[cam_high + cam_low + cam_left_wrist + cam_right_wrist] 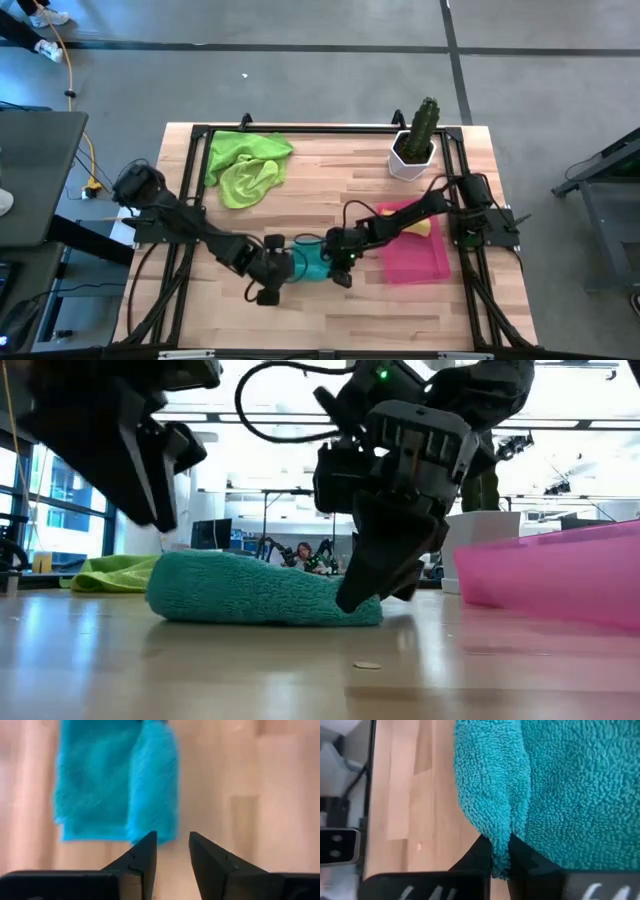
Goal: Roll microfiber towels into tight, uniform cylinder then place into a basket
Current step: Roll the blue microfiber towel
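A teal towel [312,264] lies partly folded on the wooden table near its middle; it also shows in the low view [250,592]. My right gripper [338,268] is shut on the towel's right end. My left gripper [283,270] is open and empty, raised just off the towel's left end [115,785]. Two lime green towels [245,165] lie crumpled at the far left. The pink-red basket [425,262] stands on the right, with a yellow towel [426,228] at its far end. My right gripper pinches a raised ridge of the teal towel [496,827] between its two fingers, at the towel's right end [365,600]. The fingers slant down from above and from the right. The rest of the towel lies on the table.
A white pot with a green cactus [414,148] stands at the far right, behind the basket. A black frame [300,128] runs along the table's edges. Bare wood lies near the front edge [330,320].
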You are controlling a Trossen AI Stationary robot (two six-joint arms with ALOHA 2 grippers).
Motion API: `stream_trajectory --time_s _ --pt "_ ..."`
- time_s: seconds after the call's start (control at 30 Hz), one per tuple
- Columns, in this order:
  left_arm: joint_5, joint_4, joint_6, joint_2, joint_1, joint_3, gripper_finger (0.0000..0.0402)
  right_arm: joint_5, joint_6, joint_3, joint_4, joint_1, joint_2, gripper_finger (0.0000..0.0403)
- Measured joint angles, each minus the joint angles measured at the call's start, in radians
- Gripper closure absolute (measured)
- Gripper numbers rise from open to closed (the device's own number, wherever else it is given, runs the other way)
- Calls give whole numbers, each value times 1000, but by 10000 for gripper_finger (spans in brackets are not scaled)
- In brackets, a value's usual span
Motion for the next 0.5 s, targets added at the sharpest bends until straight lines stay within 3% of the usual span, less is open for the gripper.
stream_trajectory --time_s 0.17,0.5 --pt "-137 37 52 66 -24 -1 256 -83 114 -2 -11 -11 1 391" --pt "-154 191 167 176 -22 2 208 -122 207 -2 2 -9 1 391"
